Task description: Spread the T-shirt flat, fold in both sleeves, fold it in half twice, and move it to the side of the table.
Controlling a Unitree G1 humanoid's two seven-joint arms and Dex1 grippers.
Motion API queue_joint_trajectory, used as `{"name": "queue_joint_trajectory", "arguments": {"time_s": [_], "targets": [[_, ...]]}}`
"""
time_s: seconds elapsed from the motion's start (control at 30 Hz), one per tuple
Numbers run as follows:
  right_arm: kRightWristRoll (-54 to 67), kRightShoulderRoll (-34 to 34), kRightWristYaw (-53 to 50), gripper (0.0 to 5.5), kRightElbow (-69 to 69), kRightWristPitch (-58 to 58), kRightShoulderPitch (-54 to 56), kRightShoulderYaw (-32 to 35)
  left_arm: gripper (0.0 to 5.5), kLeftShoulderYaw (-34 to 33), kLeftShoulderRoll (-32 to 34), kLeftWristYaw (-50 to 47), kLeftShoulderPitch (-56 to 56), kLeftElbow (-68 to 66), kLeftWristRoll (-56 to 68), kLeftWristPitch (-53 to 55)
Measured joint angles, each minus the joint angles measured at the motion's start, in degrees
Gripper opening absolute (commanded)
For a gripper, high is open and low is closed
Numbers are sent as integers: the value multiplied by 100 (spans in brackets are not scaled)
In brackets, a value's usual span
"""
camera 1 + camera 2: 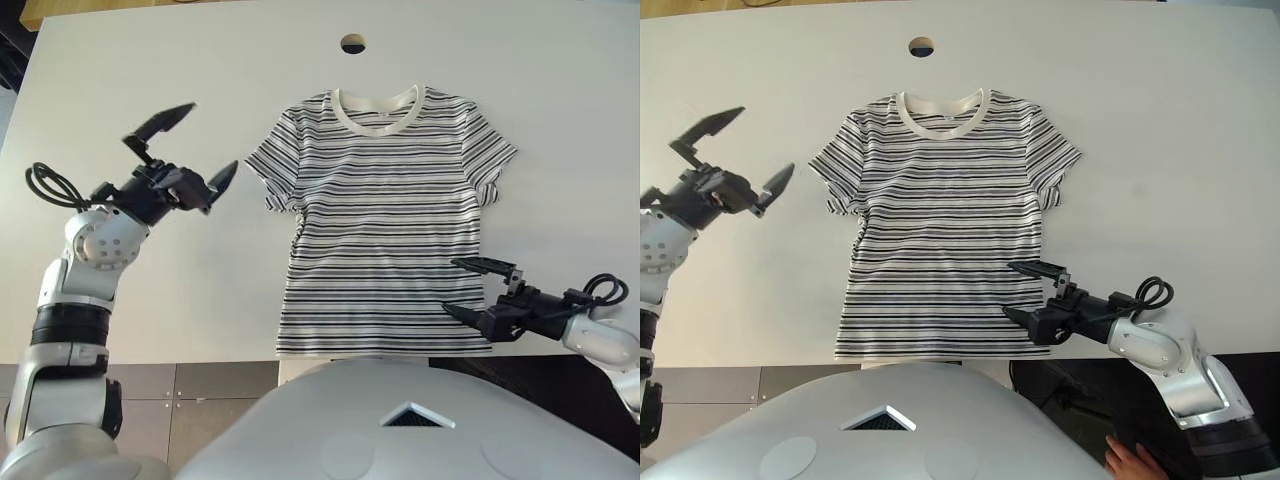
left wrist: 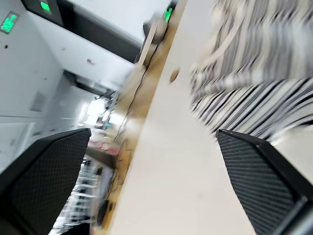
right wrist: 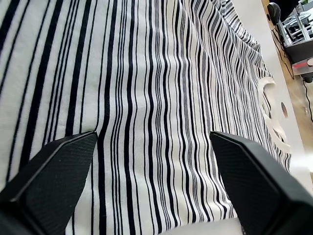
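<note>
A black-and-white striped T-shirt (image 1: 380, 220) with a cream collar lies spread flat in the middle of the white table (image 1: 150, 60), collar toward the far edge, both sleeves out. My left gripper (image 1: 190, 148) hovers open above the table, just left of the shirt's left sleeve (image 1: 272, 165). My right gripper (image 1: 465, 288) is open at the shirt's lower right corner, over the side edge. In the right wrist view the stripes of the T-shirt (image 3: 146, 98) run between the two black fingers (image 3: 54, 171). In the left wrist view the T-shirt (image 2: 259, 78) shows past the open fingers.
A round cable hole (image 1: 352, 43) sits in the table beyond the collar. Bare tabletop lies on both sides of the shirt. The near table edge (image 1: 200, 358) runs just below the hem, with cabinet fronts under it.
</note>
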State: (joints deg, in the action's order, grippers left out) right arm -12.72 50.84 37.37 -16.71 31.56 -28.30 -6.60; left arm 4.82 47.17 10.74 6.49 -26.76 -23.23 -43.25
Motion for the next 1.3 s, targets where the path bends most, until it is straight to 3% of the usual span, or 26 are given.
{"name": "queue_joint_trajectory", "arguments": {"time_s": [0.23,0.4,0.5,0.7,1.07,1.3], "targets": [[1067,-543,-441,427,-554,125,455,403,474,819,88,-1880,908,-1232,-2401,731],[1499,-856,-532,427,-787,-18,687,371,474,1646,10,-2504,1703,-1900,-3351,1010],[1281,-1320,-1105,427,-511,-436,1414,656,474,2310,-267,-2732,2306,-2547,-3867,1164],[803,-1545,-1299,427,-312,-481,1549,710,474,2905,-261,-2708,2619,-2642,-3834,505],[414,-1707,-1488,427,127,-483,1763,731,474,3064,-134,-2297,2359,-1901,-3433,545],[387,-1819,-1529,423,295,-422,1822,703,341,3125,-250,-2105,2244,-1734,-3202,568]]}}
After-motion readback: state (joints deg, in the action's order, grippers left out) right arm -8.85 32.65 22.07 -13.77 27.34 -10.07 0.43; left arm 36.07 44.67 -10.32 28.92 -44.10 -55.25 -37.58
